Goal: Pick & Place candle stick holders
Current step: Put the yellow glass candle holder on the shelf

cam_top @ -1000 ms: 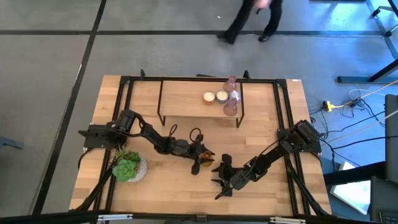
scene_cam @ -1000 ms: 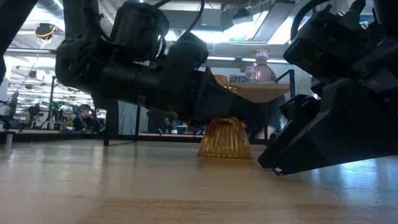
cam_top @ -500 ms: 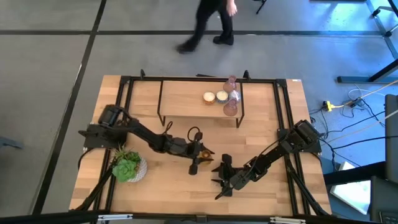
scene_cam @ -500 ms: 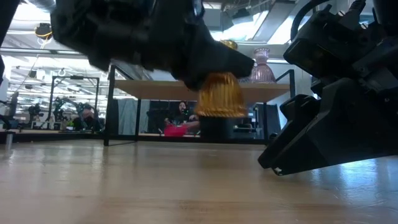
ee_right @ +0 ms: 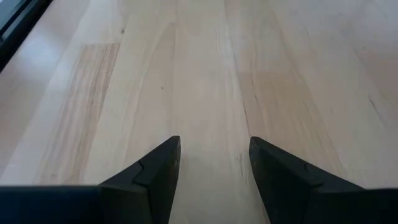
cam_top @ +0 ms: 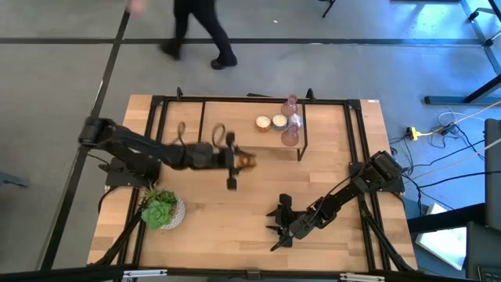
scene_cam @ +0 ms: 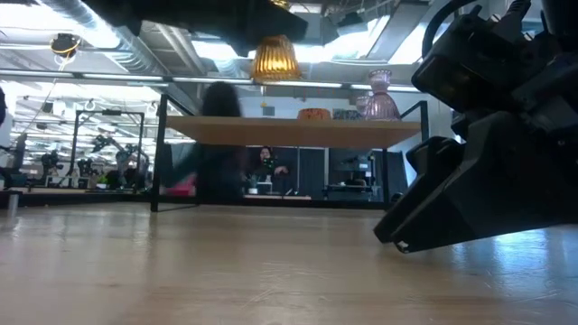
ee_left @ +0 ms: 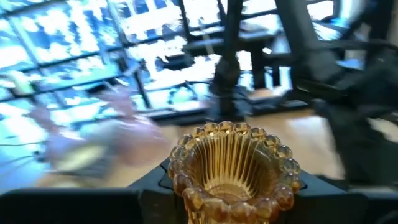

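Note:
My left gripper point(cam_top: 241, 162) is shut on the amber-gold candle stick holder point(cam_top: 247, 161), high over the table's middle, just on the near side of the raised shelf point(cam_top: 235, 129). In the low view the holder point(scene_cam: 275, 58) hangs above shelf height. Its beaded rim fills the left wrist view point(ee_left: 233, 168). Several other holders stand on the shelf's right part: a cream-white one point(cam_top: 279, 121), a pinkish one point(cam_top: 290, 135) and a clear glass one point(cam_top: 295, 119). My right gripper point(cam_top: 275, 223) is open and empty, low over the table's near right part point(ee_right: 214, 168). My left gripper pinches the amber-gold holder's narrow waist point(ee_left: 186, 190) just below the beaded rim, between its two fingers point(ee_left: 149, 196), one on each side. The fingers come from the table's left. The holder is upright and lifted clear, higher than the shelf top.
A green succulent in a white pot point(cam_top: 162, 210) stands at the near left. The black-framed wooden shelf spans the table's far middle, and a black frame point(cam_top: 356, 141) runs along the table's sides. A person point(cam_top: 196, 31) walks on the floor beyond the far edge.
My left gripper has risen with the amber-gold holder and gone toward the far edge, up to the shelf's near side. The holder stood on the table a second ago and now hangs clear, above shelf height. A person has crossed the floor behind toward the left.

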